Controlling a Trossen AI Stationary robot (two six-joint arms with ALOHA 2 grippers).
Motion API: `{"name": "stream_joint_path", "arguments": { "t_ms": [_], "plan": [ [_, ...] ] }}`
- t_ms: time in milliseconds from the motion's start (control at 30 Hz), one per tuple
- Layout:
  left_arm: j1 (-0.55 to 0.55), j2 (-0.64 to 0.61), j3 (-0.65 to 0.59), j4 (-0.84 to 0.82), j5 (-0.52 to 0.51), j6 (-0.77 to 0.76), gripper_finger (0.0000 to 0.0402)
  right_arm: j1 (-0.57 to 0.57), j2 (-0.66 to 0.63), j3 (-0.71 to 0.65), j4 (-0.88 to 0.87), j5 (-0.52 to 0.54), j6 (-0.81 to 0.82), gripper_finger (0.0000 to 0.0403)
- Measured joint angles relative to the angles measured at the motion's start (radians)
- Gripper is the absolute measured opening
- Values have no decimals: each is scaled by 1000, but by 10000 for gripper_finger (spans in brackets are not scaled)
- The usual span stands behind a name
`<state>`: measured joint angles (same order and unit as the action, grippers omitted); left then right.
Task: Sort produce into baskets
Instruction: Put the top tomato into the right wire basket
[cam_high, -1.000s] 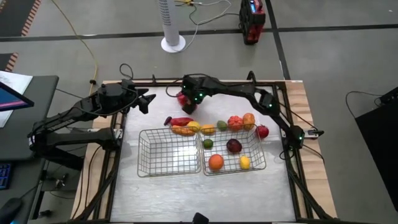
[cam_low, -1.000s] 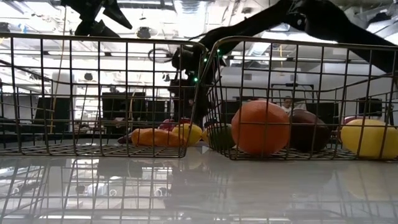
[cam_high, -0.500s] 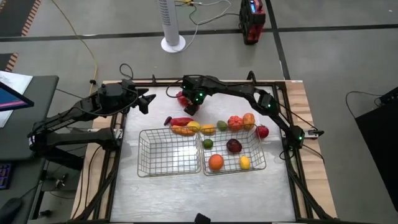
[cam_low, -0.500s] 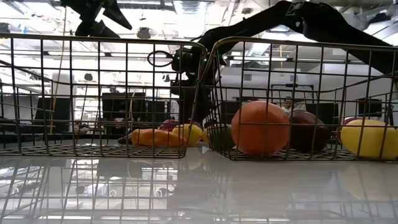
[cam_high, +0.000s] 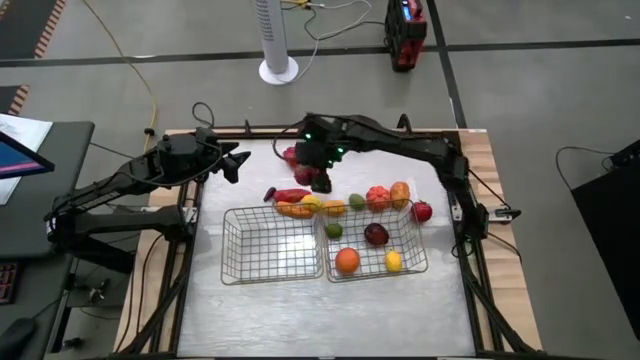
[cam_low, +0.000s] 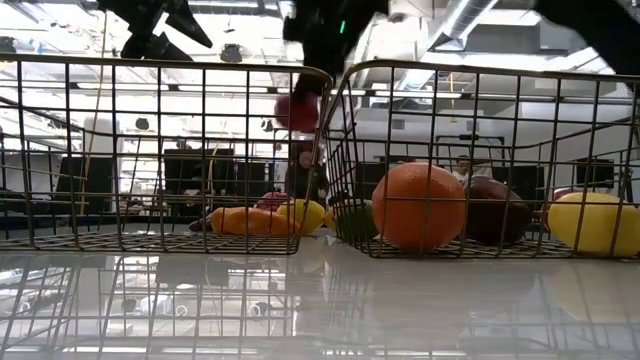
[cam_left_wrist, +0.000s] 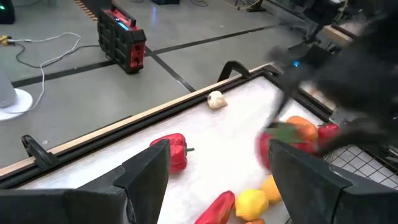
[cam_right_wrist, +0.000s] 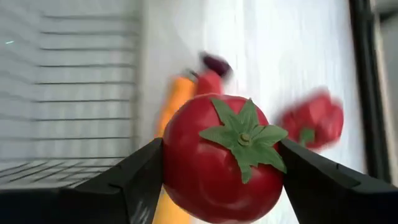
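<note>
My right tool (cam_right_wrist: 221, 180) pinches a red tomato (cam_right_wrist: 222, 163) between its two fingers, green stem cap facing the wrist camera; in the high view that tool (cam_high: 318, 178) hangs over the far part of the surface (cam_high: 300, 305), just behind the row of produce, and in the low view the tomato (cam_low: 296, 112) shows up near the baskets' top rims, clear of the surface. Beneath and beside it lie a red pepper (cam_high: 291, 156), a long red chili (cam_high: 289, 195), an orange carrot-like piece (cam_high: 291, 210) and a lemon (cam_high: 312, 204), all but the pepper tight against the far edge of the left basket (cam_high: 240, 262), which holds nothing I can see. The right basket (cam_high: 418, 262) carries an orange (cam_high: 347, 260), a maroon fruit (cam_high: 376, 234), a lime (cam_high: 334, 231) and a small yellow fruit (cam_high: 394, 261); more produce crowds its far rim, and a red piece (cam_high: 422, 211) sits just outside its right edge. The two baskets touch along their shared side. A whitish piece (cam_left_wrist: 216, 99) sits near the surface's far rail. My left tool (cam_high: 231, 163) waits spread apart over the far-left corner, well apart from the produce.
</note>
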<state>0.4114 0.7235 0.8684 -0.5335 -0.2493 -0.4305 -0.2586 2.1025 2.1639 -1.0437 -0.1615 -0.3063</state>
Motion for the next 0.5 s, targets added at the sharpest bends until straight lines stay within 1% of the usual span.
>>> {"name": "stream_joint_path", "arguments": {
  "t_ms": [100, 200, 333, 500],
  "plan": [
    [0, 0, 0, 0, 0, 0, 256, 48, -63, 1, -25, -2, -52, 311],
    [0, 0, 0, 1, 0, 0, 256, 91, -99, 1, -75, -2, -57, 311],
    [0, 0, 0, 1, 0, 0, 256, 148, -122, 1, -174, -4, 0, 312],
    [0, 0, 0, 1, -1, 3, 256, 212, -125, -2, -256, -90, 121, 312]
  ]
}}
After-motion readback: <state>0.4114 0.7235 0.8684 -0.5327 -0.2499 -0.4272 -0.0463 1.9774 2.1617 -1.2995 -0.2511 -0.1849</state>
